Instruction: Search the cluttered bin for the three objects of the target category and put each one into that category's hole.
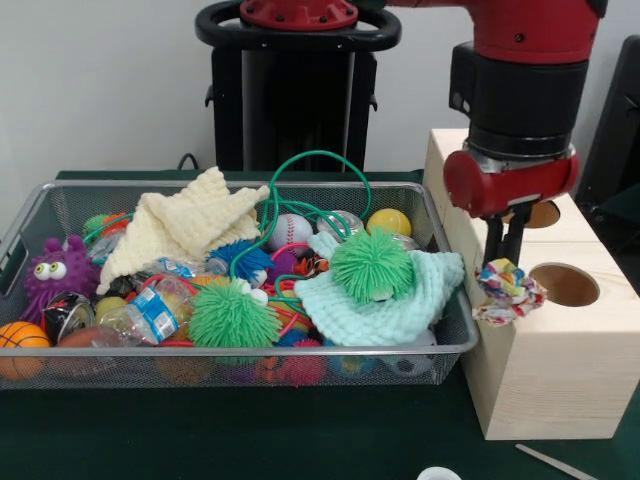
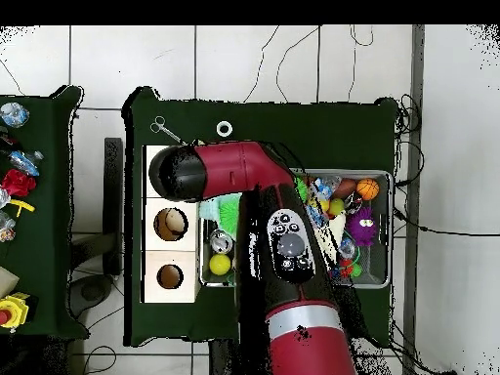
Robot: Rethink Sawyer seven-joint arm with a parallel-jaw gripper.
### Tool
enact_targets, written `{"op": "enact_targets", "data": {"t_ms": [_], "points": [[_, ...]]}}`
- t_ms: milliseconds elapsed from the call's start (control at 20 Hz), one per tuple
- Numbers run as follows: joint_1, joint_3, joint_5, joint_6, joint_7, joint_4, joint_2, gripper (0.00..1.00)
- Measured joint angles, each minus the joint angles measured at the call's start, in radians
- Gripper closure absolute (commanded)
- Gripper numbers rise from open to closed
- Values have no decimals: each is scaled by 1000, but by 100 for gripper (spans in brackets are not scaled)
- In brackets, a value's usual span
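My gripper (image 1: pixel 504 262) is shut on a knotted rag ball of many colours (image 1: pixel 508 292) and holds it at the top left edge of the nearest pale wooden cube (image 1: pixel 560 380). That cube's round hole (image 1: pixel 565 285) lies just right of the ball. The silver wire-mesh bin (image 1: pixel 250 184) stands left of the cubes, full of toys and cloths. In the overhead view the arm's head (image 2: pixel 181 174) covers that cube, its hole and the gripper. The bin (image 2: pixel 390 234) shows there on both sides of the arm.
The bin holds green spiky balls (image 1: pixel 372 265), a cream cloth (image 1: pixel 180 225), a mint cloth (image 1: pixel 400 305), a green cord and small balls. Two more cubes show a wide hole (image 2: pixel 171 224) and a small one (image 2: pixel 170 276). A white ring (image 2: pixel 225 128) and a metal tool (image 2: pixel 164 128) lie on the table.
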Motion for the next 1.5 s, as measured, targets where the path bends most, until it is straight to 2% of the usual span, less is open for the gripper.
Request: {"op": "enact_targets", "data": {"t_ms": [250, 650, 1150, 1500], "points": [[4, -19, 2, 0, 0, 0, 15, 100], [39, -56, 33, 3, 0, 0, -2, 100], [87, -86, 64, 80, 0, -2, -29, 100], [120, -109, 79, 86, 0, 6, -32, 100]]}}
